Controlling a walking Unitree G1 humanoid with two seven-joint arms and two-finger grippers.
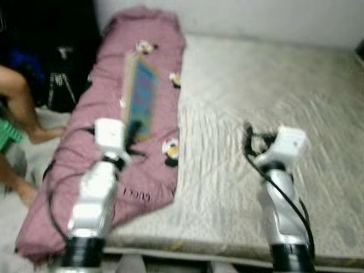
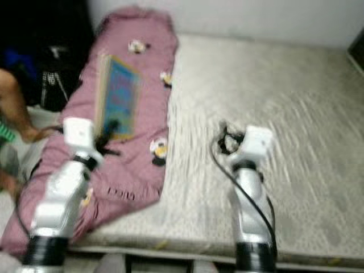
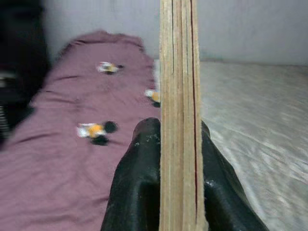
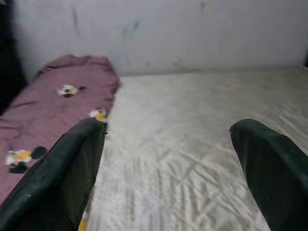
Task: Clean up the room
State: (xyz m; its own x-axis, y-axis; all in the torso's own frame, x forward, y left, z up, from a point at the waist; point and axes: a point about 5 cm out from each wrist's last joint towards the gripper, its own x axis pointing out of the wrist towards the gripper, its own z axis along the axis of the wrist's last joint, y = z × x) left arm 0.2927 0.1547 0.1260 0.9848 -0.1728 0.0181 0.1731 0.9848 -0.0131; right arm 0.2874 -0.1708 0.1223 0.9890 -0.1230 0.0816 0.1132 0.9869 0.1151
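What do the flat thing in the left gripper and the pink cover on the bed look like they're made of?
Flat thing, clamped in the left gripper: probably a cardboard or paper book; its edge shows stacked tan layers, its face a blue print. Pink cover: soft matte fabric, wrinkled, with small cartoon prints, lying on the pale mattress.

Left tool (image 3: 180, 144) clamped tight, right tool (image 4: 168, 168) spread wide, both arms outstretched.

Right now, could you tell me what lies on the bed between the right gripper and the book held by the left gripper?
Bare mattress and the pink blanket's edge, seen in the left eye view, separate the right gripper from the book.
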